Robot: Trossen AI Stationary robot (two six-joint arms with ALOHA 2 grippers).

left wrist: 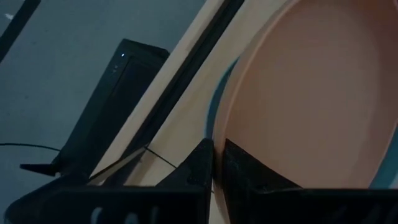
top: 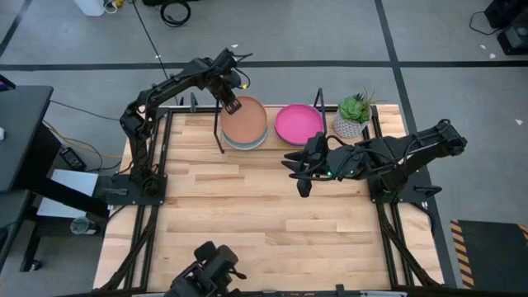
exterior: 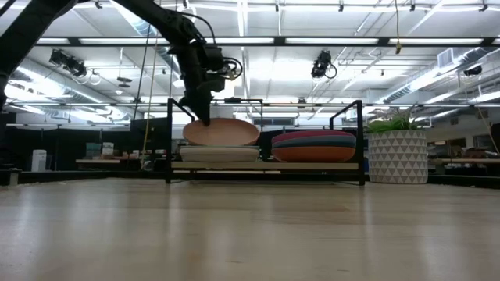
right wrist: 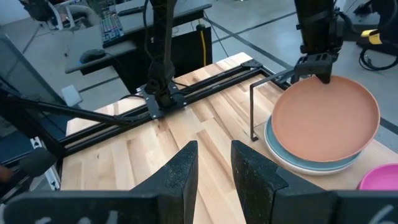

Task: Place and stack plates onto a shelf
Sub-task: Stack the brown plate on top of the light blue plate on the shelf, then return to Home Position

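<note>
High view: left tool (top: 232,105) clamps peach-tan plate's (top: 246,120) rim; right tool (top: 299,172) parted over bare table (top: 247,206).

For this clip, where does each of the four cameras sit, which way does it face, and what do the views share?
High view: overhead, looking down; both arms, the shelf, the plant.
Low view: table height, facing the shelf; left gripper on the peach-tan plate.
Left wrist view: past the left gripper's shut fingers gripping that plate's rim.
Right wrist view: past the right gripper, open, toward the left arm.
All four show the peach-tan plate.
</note>
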